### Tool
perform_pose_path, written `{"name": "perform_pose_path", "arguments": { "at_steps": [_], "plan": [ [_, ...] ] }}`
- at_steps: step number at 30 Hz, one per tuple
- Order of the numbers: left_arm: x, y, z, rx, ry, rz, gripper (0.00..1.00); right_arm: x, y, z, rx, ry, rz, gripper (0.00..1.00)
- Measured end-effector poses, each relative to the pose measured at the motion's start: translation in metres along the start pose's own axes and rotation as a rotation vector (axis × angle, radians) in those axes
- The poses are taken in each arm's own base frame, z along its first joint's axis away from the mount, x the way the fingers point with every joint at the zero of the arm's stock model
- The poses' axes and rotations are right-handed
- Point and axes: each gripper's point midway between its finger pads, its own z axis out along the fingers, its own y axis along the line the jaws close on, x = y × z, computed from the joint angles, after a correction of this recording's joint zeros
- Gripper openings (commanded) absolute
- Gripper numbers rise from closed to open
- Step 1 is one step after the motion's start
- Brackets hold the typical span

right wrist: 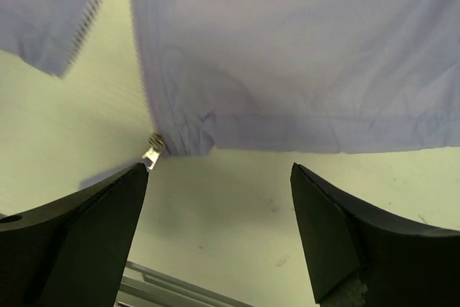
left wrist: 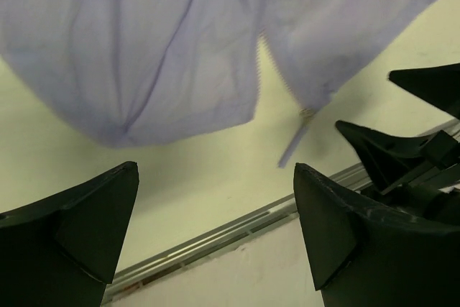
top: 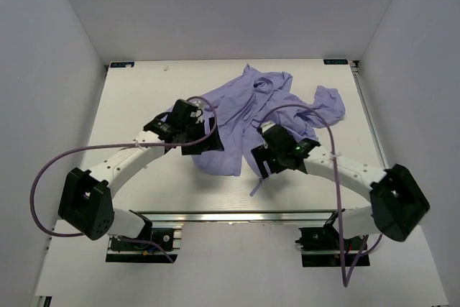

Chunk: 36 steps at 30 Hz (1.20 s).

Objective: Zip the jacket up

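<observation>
L gripper (left wrist: 215, 177), R gripper (right wrist: 219, 174) jaws apart nr jacket (top: 244, 116); zip pull (right wrist: 153, 152) free.

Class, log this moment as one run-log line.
phase: pre-grasp | left gripper: open, empty | right gripper: open, empty | jacket: crumpled, front open | zipper slider: at hem, ungrasped

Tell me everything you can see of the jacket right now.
The jacket is thin, wrinkled lavender fabric, lying crumpled on the table, front unzipped with the hem toward the near edge. Its zipper slider sits at the bottom of one front edge, a pull strip trailing onto the table. The left tool and right tool hover open, not gripping it.
</observation>
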Motion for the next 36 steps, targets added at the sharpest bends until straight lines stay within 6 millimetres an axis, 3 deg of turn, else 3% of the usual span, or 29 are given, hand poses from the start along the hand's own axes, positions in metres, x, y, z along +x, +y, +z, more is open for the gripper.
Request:
{"name": "perform_pose_path", "arguments": {
  "at_steps": [3, 7, 12, 30, 33, 34, 36],
  "plan": [
    [0.024, 0.02, 0.005, -0.054, 0.049, -0.027, 0.98, 0.017, 0.003, 0.012, 0.038, 0.084, -0.066, 0.78],
    [0.041, 0.036, 0.009, -0.1, 0.086, -0.049, 0.98, 0.019, 0.004, 0.02, 0.065, 0.109, -0.103, 0.74],
    [0.039, 0.034, 0.009, -0.096, 0.078, -0.054, 0.98, 0.012, 0.004, 0.027, 0.071, 0.094, -0.113, 0.67],
    [0.045, 0.039, 0.011, -0.105, 0.091, -0.062, 0.98, 0.023, 0.026, 0.048, -0.033, 0.135, -0.101, 0.65],
    [0.045, 0.039, 0.011, -0.108, 0.092, -0.062, 0.98, 0.021, 0.028, 0.049, -0.044, 0.13, -0.094, 0.53],
    [0.045, 0.04, 0.011, -0.11, 0.092, -0.062, 0.98, 0.021, 0.028, 0.049, -0.044, 0.129, -0.09, 0.44],
    [0.046, 0.04, 0.011, -0.113, 0.094, -0.063, 0.98, 0.02, 0.029, 0.05, -0.047, 0.122, -0.082, 0.43]
  ]
}}
